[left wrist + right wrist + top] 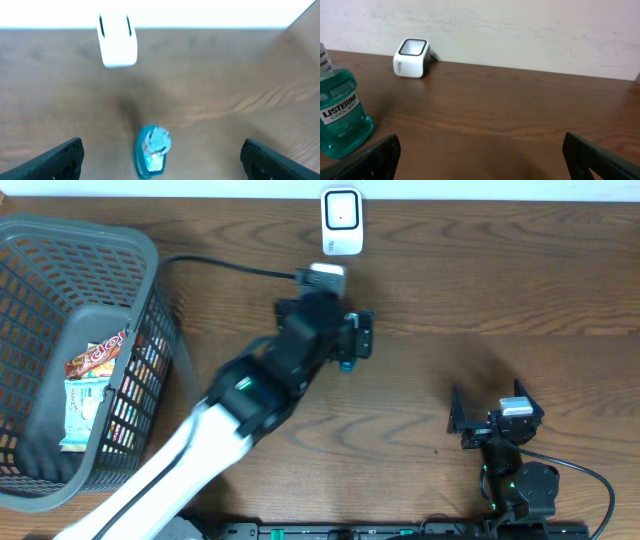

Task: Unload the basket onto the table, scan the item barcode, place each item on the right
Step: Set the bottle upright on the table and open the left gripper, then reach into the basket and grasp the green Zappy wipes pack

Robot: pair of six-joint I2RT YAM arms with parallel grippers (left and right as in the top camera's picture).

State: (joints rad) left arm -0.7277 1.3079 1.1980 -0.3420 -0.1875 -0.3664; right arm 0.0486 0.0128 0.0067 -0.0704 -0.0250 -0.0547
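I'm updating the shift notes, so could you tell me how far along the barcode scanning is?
Done: the Listerine bottle stands on the table short of the scanner. In hand: nothing; the left gripper is open well above it, the right gripper open too. Left: whether it scanned isn't visible; snack packets lie in the basket.

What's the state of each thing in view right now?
Listerine bottle: upright on table, not gripped.
Scanner: standing by the wall.
Basket: upright, snack packs inside.
Left gripper: open, well above the bottle, no contact.
Right gripper: open, empty.
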